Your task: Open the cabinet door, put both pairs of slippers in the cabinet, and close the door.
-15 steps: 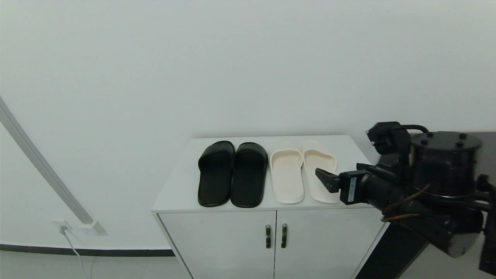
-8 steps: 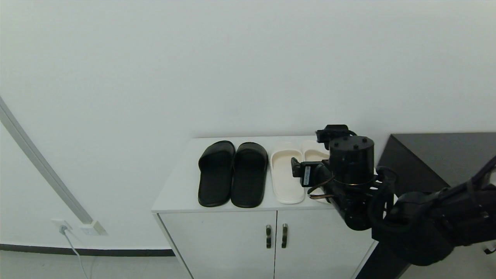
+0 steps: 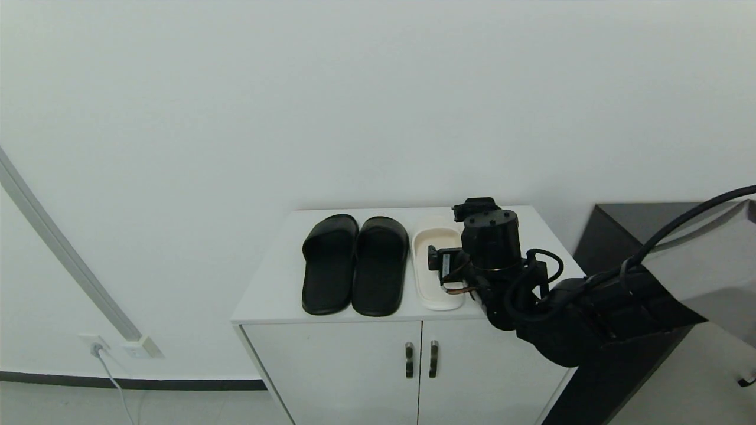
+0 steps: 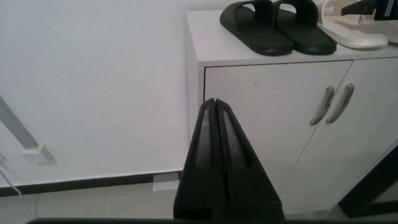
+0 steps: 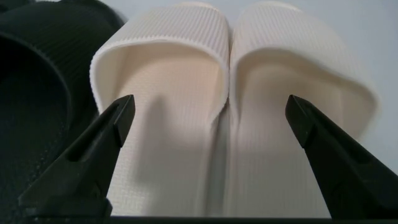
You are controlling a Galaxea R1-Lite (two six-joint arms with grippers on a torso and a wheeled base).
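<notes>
Left wrist view: the left gripper (image 4: 215,109) was seen with fingers pressed together, held off the cabinet (image 4: 261,81) front. Both doors were found closed, handles (image 4: 323,106) side by side at the middle. On top, the black slippers (image 3: 354,265) were set to the left, the cream slippers (image 3: 424,286) just beside them. The right gripper (image 5: 209,106) was held over the cream pair, fingers spread wide; contact could not be told.
</notes>
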